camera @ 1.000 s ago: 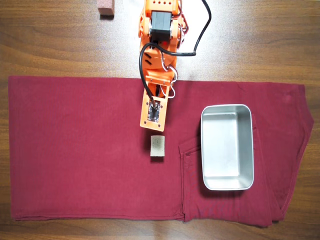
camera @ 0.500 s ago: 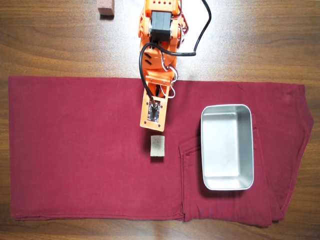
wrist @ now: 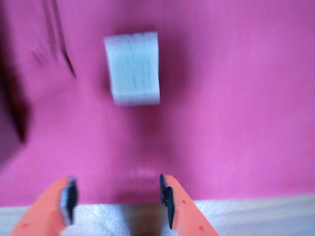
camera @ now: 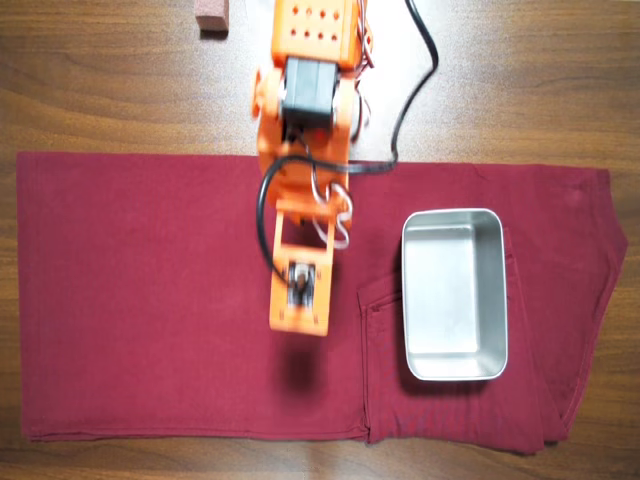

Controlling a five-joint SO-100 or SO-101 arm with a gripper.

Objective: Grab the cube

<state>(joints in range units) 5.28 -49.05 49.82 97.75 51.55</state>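
Metal tray (camera: 454, 294) lying flat on the dark red cloth (camera: 140, 300) in the overhead view, long side running up-down in frame, interior bare and shiny, nothing inside. Cloth spread over a wooden table (camera: 100, 80); seam and folded layers of the cloth showing just left of and below the tray. Reddish-brown block (camera: 211, 17) on bare wood, well apart from the tray, toward the upper-left edge of the frame. Orange arm (camera: 305, 150) reaching from the top edge down over the cloth, left of the tray and not touching it; black motor and black cable visible on top, wrist end blurred. Gripper itself hidden beneath the arm in the overhead view. Cube not visible in the overhead view, presumably covered by the arm; only a dark shadow on the cloth below the arm's tip, left of the tray's lower corner. In the wrist view, cube (wrist: 133, 68) resting on the cloth, pale, blurred, ahead of the gripper (wrist: 118, 194) and clear of it. Fingers (wrist: 184, 209) orange with dark pads, spread apart, nothing between them; claw released. Cube sitting roughly in line with the gap between the fingers. Pale wood strip visible along the bottom of the wrist view behind the fingertips.
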